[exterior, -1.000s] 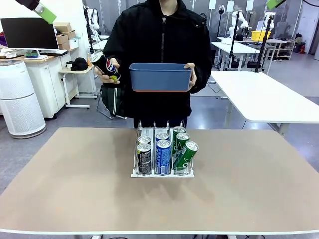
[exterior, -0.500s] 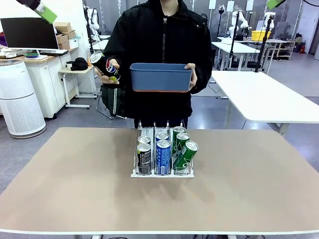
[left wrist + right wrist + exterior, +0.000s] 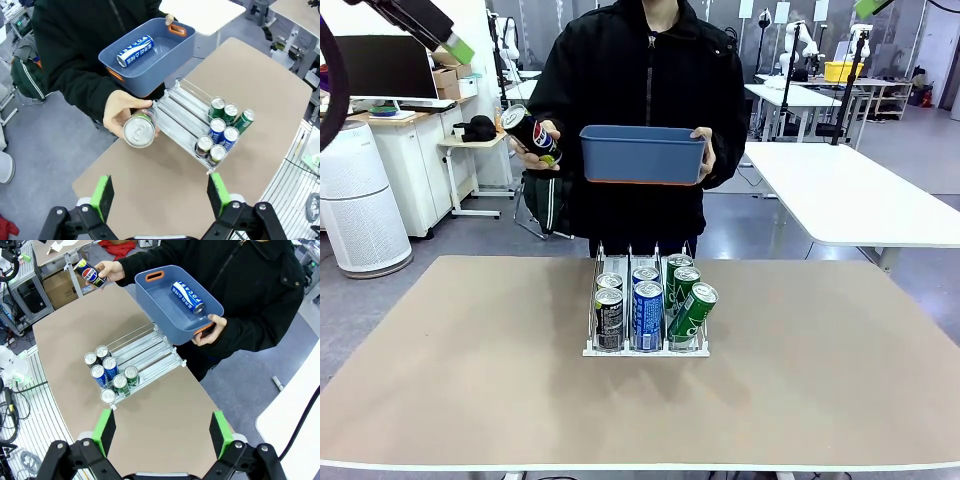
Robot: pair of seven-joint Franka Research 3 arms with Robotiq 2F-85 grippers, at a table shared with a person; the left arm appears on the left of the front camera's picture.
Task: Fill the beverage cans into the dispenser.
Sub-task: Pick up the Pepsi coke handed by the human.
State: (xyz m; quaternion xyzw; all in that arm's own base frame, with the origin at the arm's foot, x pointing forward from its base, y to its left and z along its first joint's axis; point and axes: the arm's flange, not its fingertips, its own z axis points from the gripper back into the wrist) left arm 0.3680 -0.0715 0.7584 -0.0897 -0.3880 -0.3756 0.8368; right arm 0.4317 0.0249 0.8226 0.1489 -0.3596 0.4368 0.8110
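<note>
The dispenser [image 3: 645, 350] stands mid-table with several beverage cans [image 3: 648, 300] at its front: dark ones in the left lane, blue in the middle, green on the right, the front green can tilted. A person across the table holds a dark can [image 3: 530, 132] in one hand and a blue bin [image 3: 640, 160] in the other. A blue can [image 3: 135, 51] lies in the bin [image 3: 145, 80]. My left gripper [image 3: 161, 195] hangs open up and to the left of the held can [image 3: 139, 131]. My right gripper [image 3: 163, 432] is open high over the table, well to the right of the dispenser [image 3: 145, 347].
The tan table [image 3: 470, 350] has bare room to the left, right and front of the rack. My left arm's fingers [image 3: 445, 40] show at the top left corner, and a green pad of the right gripper [image 3: 870, 8] at the top right. White tables and furniture stand behind the person.
My left arm has swung further into the front view, its fingers moving right and down. The person, bin and cans have hardly moved.
</note>
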